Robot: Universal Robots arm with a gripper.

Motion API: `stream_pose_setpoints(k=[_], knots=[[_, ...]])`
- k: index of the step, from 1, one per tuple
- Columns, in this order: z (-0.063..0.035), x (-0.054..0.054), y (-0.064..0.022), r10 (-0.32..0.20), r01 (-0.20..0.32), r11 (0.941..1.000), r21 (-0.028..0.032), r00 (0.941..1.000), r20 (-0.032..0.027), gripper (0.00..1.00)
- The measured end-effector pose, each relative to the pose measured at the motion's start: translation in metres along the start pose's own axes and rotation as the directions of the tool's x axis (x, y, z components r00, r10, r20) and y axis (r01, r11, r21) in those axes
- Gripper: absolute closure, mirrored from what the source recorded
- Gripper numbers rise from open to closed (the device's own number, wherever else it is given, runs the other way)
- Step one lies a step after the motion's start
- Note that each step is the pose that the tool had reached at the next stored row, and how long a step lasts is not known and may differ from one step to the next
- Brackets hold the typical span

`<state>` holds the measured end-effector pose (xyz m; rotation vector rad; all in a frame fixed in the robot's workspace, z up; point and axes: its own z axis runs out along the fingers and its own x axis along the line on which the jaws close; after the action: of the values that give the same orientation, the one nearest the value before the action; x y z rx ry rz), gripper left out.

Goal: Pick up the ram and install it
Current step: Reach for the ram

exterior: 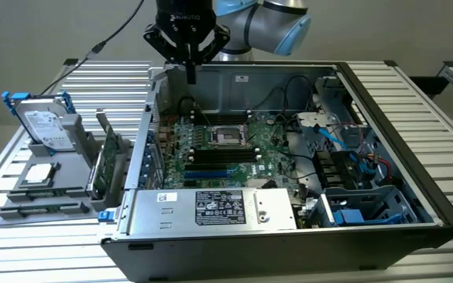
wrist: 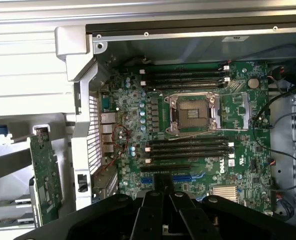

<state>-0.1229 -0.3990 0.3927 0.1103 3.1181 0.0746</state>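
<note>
An open computer case (exterior: pixel 289 253) sat in the middle of the frame on a slatted metal surface (exterior: pixel 22 253). Inside lay a green motherboard (exterior: pixel 270 144) with an empty processor socket (exterior: pixel 228 136) at its centre. A silver power supply (exterior: pixel 210 209) with a white label ran along the lower front, and blue cables (exterior: pixel 332 138) looped at the right, above a grey drive cage (exterior: pixel 368 203). At the left of the frame a grey holder (exterior: pixel 75 141) carried an upright hard drive (exterior: pixel 45 127) and, below it, a square silver processor chip (exterior: pixel 39 173). A green expansion card (exterior: pixel 110 154) stood on edge between holder and case.
</note>
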Motion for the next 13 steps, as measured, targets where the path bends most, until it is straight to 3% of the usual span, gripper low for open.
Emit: stream_pose_setpoints(k=[7, 13], knots=[[0.0002, 0.03, -0.0045, -0.001, 0.001, 1.0, -0.0002, 1.0, 0.0, 0.89], [0.0064, 0.057, -0.0072, -0.001, 0.001, 1.0, 0.0013, 1.0, -0.0008, 0.89]])
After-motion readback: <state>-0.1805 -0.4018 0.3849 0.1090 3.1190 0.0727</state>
